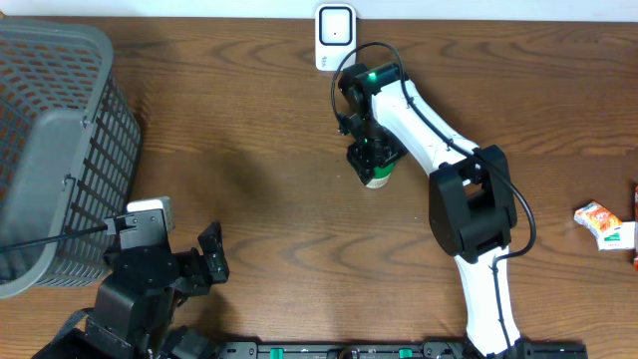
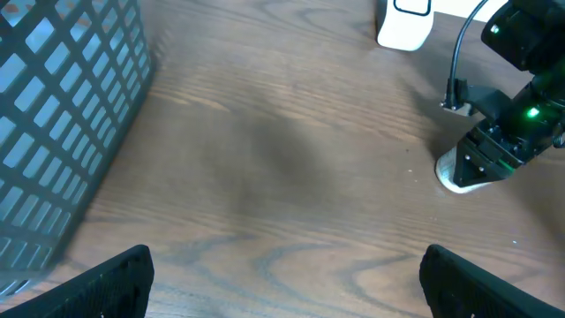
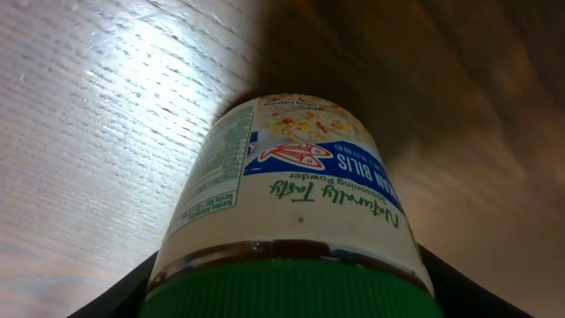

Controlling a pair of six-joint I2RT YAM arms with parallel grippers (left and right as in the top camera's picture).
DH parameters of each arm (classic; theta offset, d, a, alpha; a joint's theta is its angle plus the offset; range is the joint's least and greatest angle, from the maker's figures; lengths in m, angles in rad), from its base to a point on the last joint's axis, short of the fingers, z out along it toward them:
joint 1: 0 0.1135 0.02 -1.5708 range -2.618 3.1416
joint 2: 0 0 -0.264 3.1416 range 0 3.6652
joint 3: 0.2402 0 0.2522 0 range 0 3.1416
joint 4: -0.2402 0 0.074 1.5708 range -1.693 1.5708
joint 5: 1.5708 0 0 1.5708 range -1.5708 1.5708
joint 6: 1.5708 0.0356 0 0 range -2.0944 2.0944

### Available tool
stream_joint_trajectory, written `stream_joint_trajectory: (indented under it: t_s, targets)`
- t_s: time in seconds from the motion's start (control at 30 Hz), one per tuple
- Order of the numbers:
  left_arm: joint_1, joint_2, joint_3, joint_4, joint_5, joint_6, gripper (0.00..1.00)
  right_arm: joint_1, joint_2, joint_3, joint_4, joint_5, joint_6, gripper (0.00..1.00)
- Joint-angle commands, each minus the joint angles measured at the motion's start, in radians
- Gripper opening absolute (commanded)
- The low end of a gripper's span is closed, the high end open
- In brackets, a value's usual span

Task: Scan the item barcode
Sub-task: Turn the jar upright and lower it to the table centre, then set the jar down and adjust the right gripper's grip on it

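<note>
One seasoning jar (image 3: 291, 194) sits between the right jaws, its green plastic lid nearest the wrist. Its rounded white body, wrapped in a printed label, reaches down to the wood-grain desk (image 1: 249, 199). The jaws flank the lid; whether they press it, I cannot tell. One white scanner (image 1: 335, 35) stands just beyond them. The left jaws gape wide and empty, beside one grey plastic lattice basket (image 1: 60, 150).
</note>
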Motion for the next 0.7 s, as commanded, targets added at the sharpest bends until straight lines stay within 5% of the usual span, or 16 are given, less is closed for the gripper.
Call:
stream_joint_trajectory:
  t_s: [0.0, 0.17, 0.4, 0.53, 0.67]
  targets:
    - [0.007, 0.000, 0.014, 0.000, -0.014, -0.004, 0.97, 0.018, -0.019, -0.003, -0.013, 0.003, 0.189, 0.50]
    - [0.007, 0.000, 0.014, 0.000, -0.014, -0.004, 0.97, 0.029, -0.019, -0.003, -0.031, -0.019, 0.519, 0.58]
    - [0.007, 0.000, 0.014, 0.000, -0.014, -0.004, 0.97, 0.030, -0.019, -0.003, -0.011, -0.114, 0.946, 0.54]
    - [0.007, 0.000, 0.014, 0.000, -0.014, -0.004, 0.97, 0.030, -0.019, -0.003, 0.011, -0.114, 1.099, 0.73]
    - [0.007, 0.000, 0.014, 0.000, -0.014, -0.004, 0.97, 0.036, -0.019, -0.004, 0.018, -0.114, 1.132, 0.65]
